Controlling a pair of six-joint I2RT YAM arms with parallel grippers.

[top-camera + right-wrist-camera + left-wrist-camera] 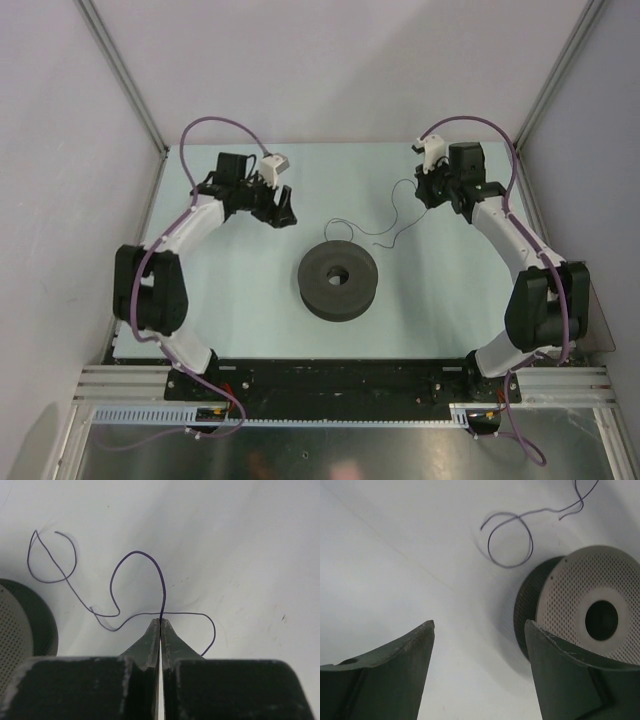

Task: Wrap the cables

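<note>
The cable (372, 238) is a very thin dark wire curling loosely on the table behind the round dark grey spool (338, 280). My right gripper (432, 195) hangs at the back right, shut on the cable partway along its length. In the right wrist view its fingertips (161, 621) pinch the cable (163, 587), which arches up and trails left toward the spool's edge (30, 615). My left gripper (280, 210) is at the back left, open with nothing between its fingers. The left wrist view shows that gripper (479, 625) above bare table, the spool (570, 605) beside its right finger, and the cable's free loop (488, 542) beyond.
Pale side walls with metal frame posts (125, 80) close in the table on both sides. A black rail (330, 380) with the arm bases runs along the near edge. Thick purple cables (215, 125) loop over each arm.
</note>
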